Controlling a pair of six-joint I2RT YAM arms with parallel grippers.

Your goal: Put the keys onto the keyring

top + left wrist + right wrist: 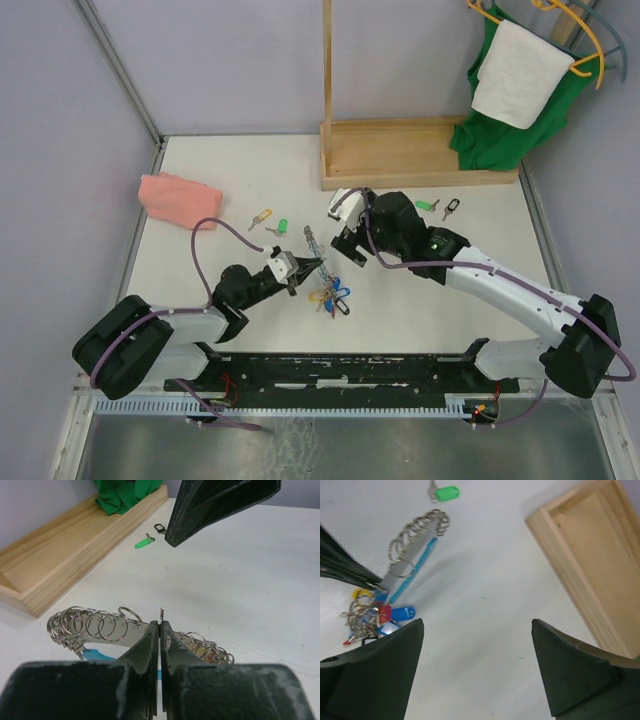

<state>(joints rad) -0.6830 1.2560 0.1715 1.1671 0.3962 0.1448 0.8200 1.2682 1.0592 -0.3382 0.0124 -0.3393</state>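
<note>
The keyring (102, 626) is a silvery metal band lined with small split rings, held up above mid-table (314, 247). Keys with blue, red and yellow heads (382, 617) hang bunched at its near end (331, 295). My left gripper (160, 626) is shut on a thin ring of the keyring (306, 267). My right gripper (477, 627) hangs open and empty just right of the keyring (343, 243). Loose keys lie on the table: a yellow one (260, 216), a green one (281, 228), another green one (427, 206) and a black one (452, 208).
A pink cloth (180, 196) lies at the far left. A wooden stand's base (410, 152) sits at the back, with a green garment (500, 135) and a white towel (520, 70) hanging at the right. Grey walls close in both sides.
</note>
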